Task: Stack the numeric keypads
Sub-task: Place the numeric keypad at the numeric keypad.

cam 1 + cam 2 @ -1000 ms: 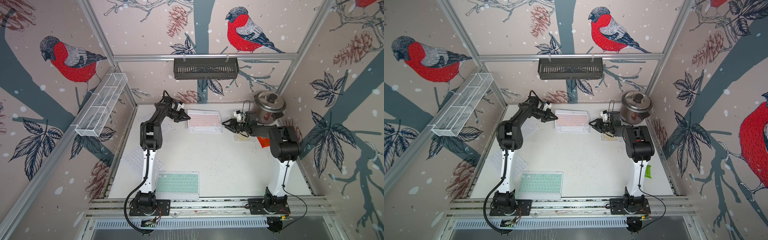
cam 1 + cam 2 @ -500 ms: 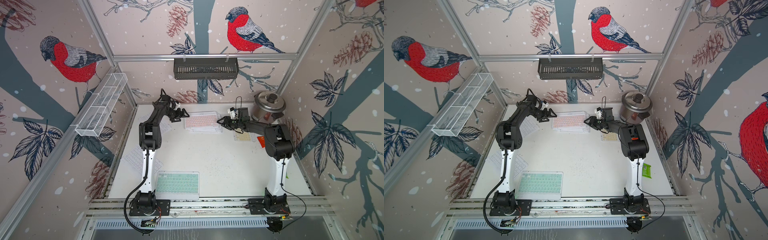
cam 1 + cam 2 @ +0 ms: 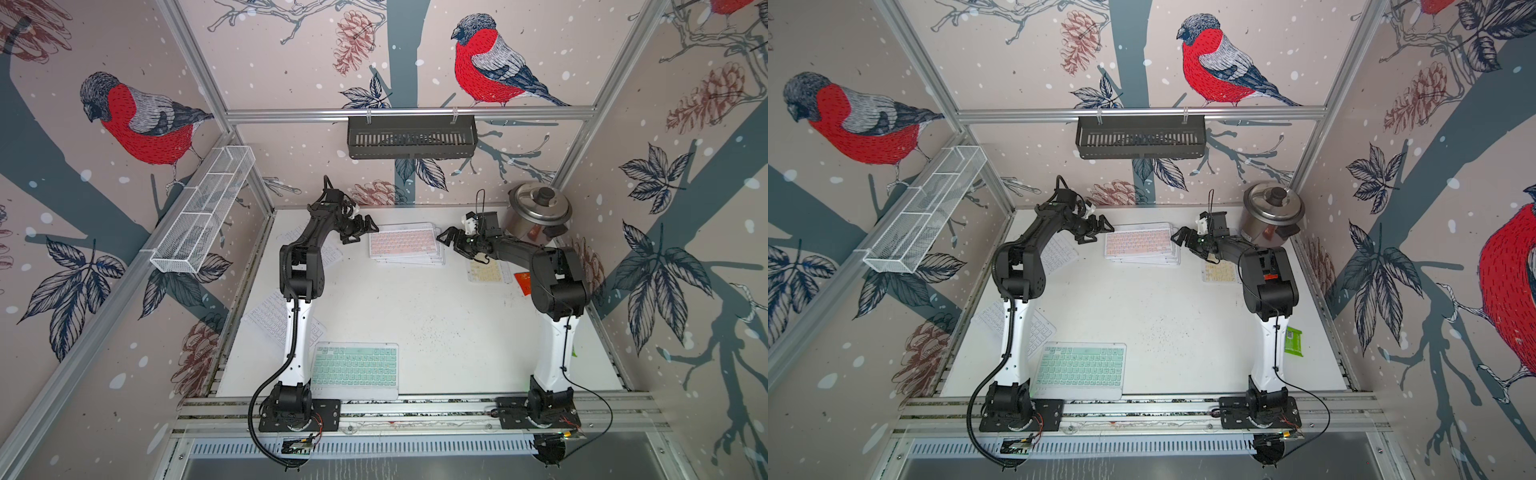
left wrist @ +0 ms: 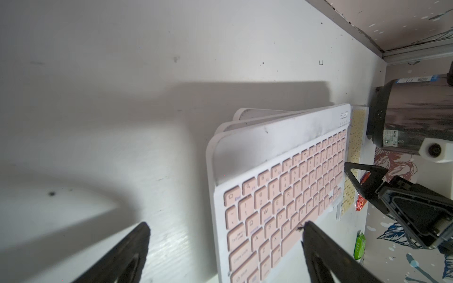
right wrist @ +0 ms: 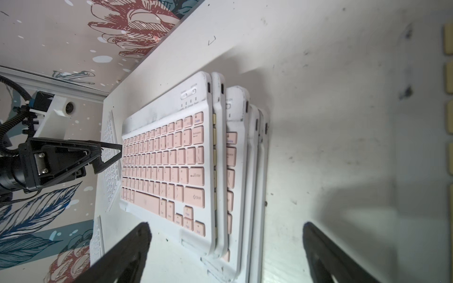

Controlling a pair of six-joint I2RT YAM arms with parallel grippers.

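At the far end of the table (image 3: 415,316), a stack of keypads (image 3: 406,247) is shown with a pink keypad (image 4: 282,191) lying on top. Within the last second the right arm (image 3: 557,286) has been moved only slightly beside the stack. The stack is now flanked by the left gripper (image 3: 365,233) and the right gripper (image 3: 446,243). Both sets of jaws are spread wide and nothing is held. The pink keypad is therefore judged to be released and placed, although the layers are seen fanned rather than flush in the right wrist view. A mint keypad (image 3: 355,370), a yellow keypad (image 3: 486,272) and two white keypads (image 3: 268,318) remain apart from the stack. The white keypads are partly hidden by the left arm (image 3: 301,270), and the yellow one by the right arm. The number of layers cannot be counted with confidence, and the fingers are cut off in both wrist views.
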